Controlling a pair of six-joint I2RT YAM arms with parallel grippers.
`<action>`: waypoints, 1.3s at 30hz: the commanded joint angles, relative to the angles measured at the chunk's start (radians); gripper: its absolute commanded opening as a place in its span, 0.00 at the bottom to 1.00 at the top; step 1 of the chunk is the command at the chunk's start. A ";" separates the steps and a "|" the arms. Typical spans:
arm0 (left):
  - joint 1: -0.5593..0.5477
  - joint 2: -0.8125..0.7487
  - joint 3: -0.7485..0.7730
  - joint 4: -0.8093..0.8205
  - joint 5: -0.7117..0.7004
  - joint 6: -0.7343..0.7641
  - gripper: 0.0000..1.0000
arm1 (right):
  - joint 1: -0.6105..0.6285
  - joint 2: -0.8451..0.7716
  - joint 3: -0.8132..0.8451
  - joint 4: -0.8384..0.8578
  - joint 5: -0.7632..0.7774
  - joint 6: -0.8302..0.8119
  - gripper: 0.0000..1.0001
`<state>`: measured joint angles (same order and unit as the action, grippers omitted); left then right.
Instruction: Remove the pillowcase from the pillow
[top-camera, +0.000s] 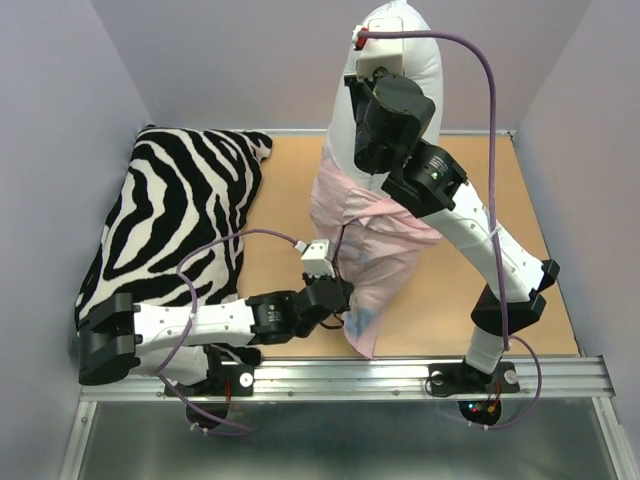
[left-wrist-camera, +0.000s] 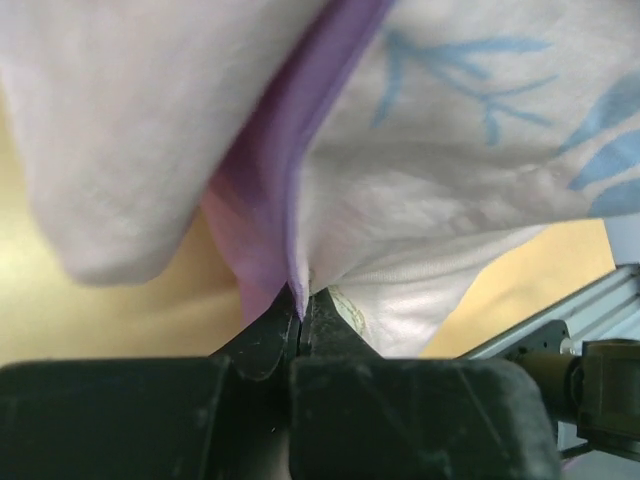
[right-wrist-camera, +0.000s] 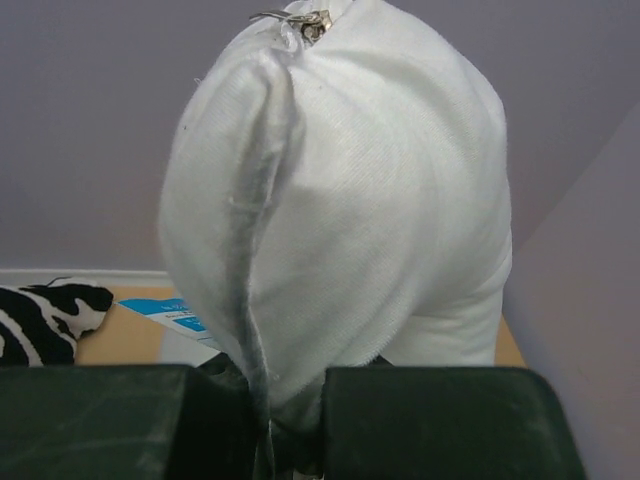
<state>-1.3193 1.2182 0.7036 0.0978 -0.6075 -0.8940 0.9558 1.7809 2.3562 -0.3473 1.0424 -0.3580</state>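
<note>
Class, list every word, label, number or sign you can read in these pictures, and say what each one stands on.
No text can be read in any view.
pillowcase: only pale blue snowflake-like marks show through the fabric, no letters.
blue-and-white patch beside the zebra cushion: any print is too small and blurred to read.
pillow: plain white, no writing visible.

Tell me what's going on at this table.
Two robot arms are pulling a pillowcase off a pillow. The right gripper is shut on a fold of the white pillow, holding it upright above the table. The left gripper is shut on the bottom edge of the pink pillowcase, which covers only the pillow's lower half. A zebra cushion lies at the left.
</note>
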 joint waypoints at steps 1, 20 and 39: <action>0.116 -0.080 -0.007 -0.246 -0.008 -0.057 0.00 | -0.026 -0.047 0.170 0.244 0.090 -0.172 0.01; 1.018 -0.046 0.045 -0.155 0.298 0.317 0.00 | -0.025 -0.229 0.156 0.740 0.180 -0.608 0.01; 1.250 0.306 0.404 -0.179 0.298 0.366 0.00 | -0.025 -0.359 0.115 0.788 0.180 -0.651 0.01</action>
<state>-0.1417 1.4712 1.0416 0.0513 -0.1051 -0.5934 0.9512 1.5879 2.4123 0.2417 1.3598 -0.9134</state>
